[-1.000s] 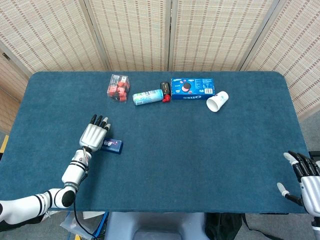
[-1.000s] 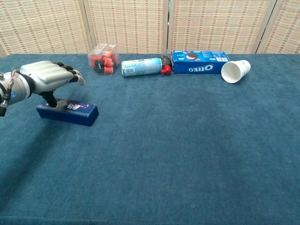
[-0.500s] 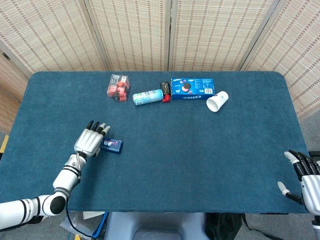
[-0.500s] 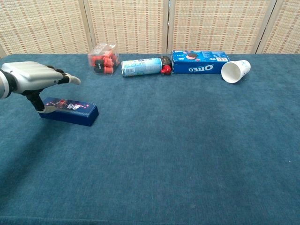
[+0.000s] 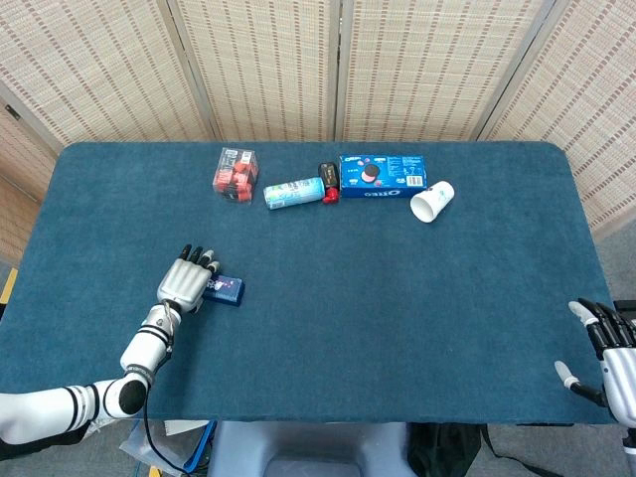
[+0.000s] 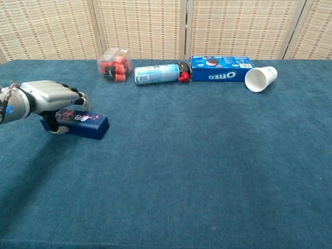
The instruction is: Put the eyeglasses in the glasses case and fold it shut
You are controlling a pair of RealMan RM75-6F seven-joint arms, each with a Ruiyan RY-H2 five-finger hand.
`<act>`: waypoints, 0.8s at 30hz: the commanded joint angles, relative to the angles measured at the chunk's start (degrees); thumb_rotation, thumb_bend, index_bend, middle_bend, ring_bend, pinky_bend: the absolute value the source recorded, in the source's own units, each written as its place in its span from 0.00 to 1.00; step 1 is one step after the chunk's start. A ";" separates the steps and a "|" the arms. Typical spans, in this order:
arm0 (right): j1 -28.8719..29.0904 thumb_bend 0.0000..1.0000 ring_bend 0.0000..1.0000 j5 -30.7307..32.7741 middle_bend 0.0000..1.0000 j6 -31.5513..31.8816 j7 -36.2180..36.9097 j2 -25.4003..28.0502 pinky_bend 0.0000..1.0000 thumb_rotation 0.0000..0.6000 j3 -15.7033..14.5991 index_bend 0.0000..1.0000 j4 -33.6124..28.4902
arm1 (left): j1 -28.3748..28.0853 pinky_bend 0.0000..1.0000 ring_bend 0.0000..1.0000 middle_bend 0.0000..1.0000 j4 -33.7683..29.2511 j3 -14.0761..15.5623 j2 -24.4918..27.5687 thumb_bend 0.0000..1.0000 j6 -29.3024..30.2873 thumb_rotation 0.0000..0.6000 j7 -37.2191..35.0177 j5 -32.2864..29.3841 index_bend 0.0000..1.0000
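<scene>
The glasses case (image 5: 228, 289) (image 6: 84, 122) is a dark blue oblong box lying closed on the blue tabletop at the left. My left hand (image 5: 186, 282) (image 6: 52, 95) covers its left end, with the fingers curled over the top and the thumb against the near side, but it does not grip the case yet. No eyeglasses show in either view. My right hand (image 5: 611, 360) hangs off the table's front right corner with its fingers apart and nothing in it; the chest view does not show it.
Along the far edge lie a clear box of red items (image 5: 235, 173) (image 6: 114, 65), a can on its side (image 5: 293, 192) (image 6: 155, 74), a small black and red object (image 5: 328, 181), an Oreo box (image 5: 383, 175) (image 6: 222, 68) and a tipped paper cup (image 5: 432, 201) (image 6: 261, 78).
My left hand came down a little and closed slightly over the case's left end. The case stayed in place. The right hand barely moved.
</scene>
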 commanded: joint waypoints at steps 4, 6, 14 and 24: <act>-0.06 0.24 0.09 0.12 0.11 -0.02 0.25 -0.05 0.11 1.00 0.02 0.10 0.24 | -0.07 0.00 0.00 0.00 1.91 -0.37 -1.84 0.36 0.84 1.00 -2.52 1.48 0.47; -0.05 0.24 0.09 0.14 0.11 -0.05 0.33 -0.05 0.11 1.00 0.04 0.10 0.33 | 0.01 0.00 0.00 0.00 2.16 -0.19 -1.92 0.36 0.88 1.00 -2.87 1.84 0.51; 0.32 0.24 0.09 0.18 0.11 -0.35 0.68 -0.02 0.11 1.00 0.33 0.10 0.64 | 0.42 0.00 0.00 0.00 -1.71 -0.11 -0.01 0.24 2.33 1.00 -2.83 -0.13 0.00; 1.39 0.24 0.09 0.92 0.11 -1.86 1.13 1.09 0.11 1.00 0.97 0.10 0.78 | 7.73 0.00 0.00 0.00 -10.15 -2.50 5.38 0.23 12.39 1.00 -16.25 8.87 0.00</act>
